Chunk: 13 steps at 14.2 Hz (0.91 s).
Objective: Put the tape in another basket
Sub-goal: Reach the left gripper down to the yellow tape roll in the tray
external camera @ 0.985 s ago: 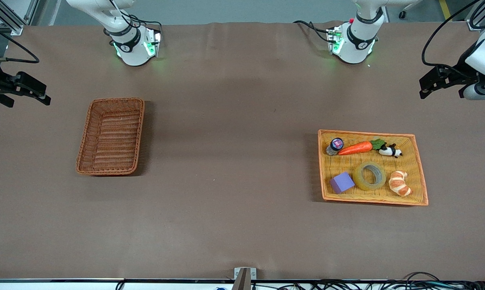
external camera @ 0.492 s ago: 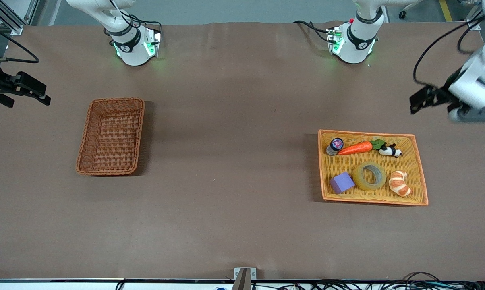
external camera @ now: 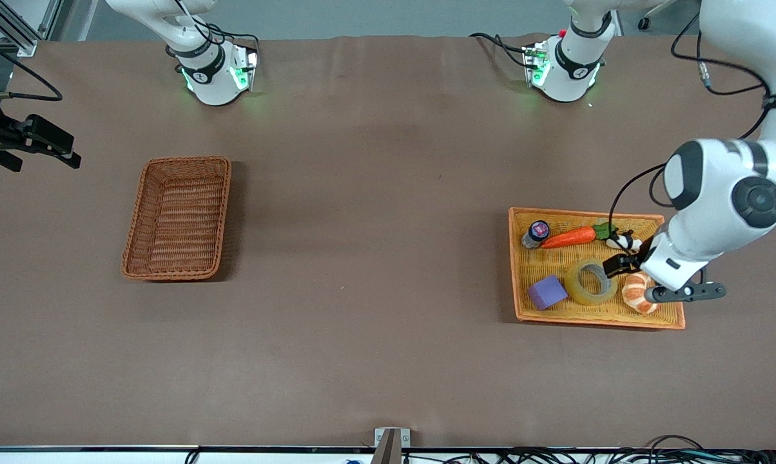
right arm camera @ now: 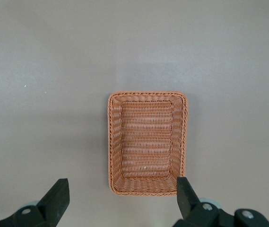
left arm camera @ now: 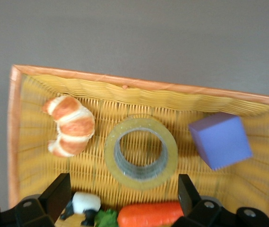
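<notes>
Front view: the left pincer (external camera: 622,263) has swung in from the worktop's (external camera: 375,258) edge within the last second and now hangs over the yellow tray (external camera: 671,319), above the tape (external camera: 591,282), which lies flat between the purple block (external camera: 546,292) and the croissant (external camera: 637,294). The reddish-brown basket (external camera: 176,218) sits empty toward the right arm's end.

Left wrist view: fingers (left arm camera: 58,195) spread wide, holding nothing, straddling the tape (left arm camera: 141,152); a grasp looks imminent.

Right wrist view: the right pincer (right arm camera: 120,194) waits high over the basket (right arm camera: 147,143), open and empty.
</notes>
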Motion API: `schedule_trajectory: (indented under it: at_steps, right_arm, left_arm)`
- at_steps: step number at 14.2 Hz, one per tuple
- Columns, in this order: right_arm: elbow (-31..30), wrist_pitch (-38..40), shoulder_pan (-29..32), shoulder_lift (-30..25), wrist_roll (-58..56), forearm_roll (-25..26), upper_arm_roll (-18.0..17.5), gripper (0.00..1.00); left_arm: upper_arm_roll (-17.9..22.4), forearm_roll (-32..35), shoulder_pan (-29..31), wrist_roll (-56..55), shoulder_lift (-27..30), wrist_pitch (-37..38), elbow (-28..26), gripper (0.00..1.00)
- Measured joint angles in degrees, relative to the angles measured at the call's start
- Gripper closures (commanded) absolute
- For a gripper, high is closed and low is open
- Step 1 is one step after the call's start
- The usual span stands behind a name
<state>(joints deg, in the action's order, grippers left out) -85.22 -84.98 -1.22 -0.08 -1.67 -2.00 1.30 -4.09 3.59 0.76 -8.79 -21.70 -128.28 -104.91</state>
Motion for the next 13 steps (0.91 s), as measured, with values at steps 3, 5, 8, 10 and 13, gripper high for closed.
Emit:
schedule_trajectory:
  at_steps: [3, 5, 8, 10, 13]
  right_arm:
    - [0.0, 0.0, 0.0, 0.0, 0.0, 0.0, 0.0, 0.00]
    - [0.0, 0.0, 0.0, 0.0, 0.0, 0.0, 0.0, 0.00]
    - [0.0, 0.0, 0.0, 0.0, 0.0, 0.0, 0.0, 0.00]
    - [0.0, 0.0, 0.0, 0.0, 0.0, 0.0, 0.0, 0.00]
    - [0.0, 0.0, 0.0, 0.0, 0.0, 0.0, 0.0, 0.00]
  left_arm:
    - [0.0, 0.0, 0.3, -2.6, -4.2, -2.3, -0.3, 0.04]
    - [0.0, 0.0, 0.3, -3.2, -5.5, -2.8, -0.7, 0.15]
    - [0.1, 2.0, 0.8, -3.6, -6.3, -3.7, -1.9, 0.16]
    - [0.2, 4.5, 2.5, -3.8, -7.2, -5.7, -2.3, 0.17]
    - [0.2, 4.8, 3.8, -3.8, -9.3, -8.0, -2.5, 0.32]
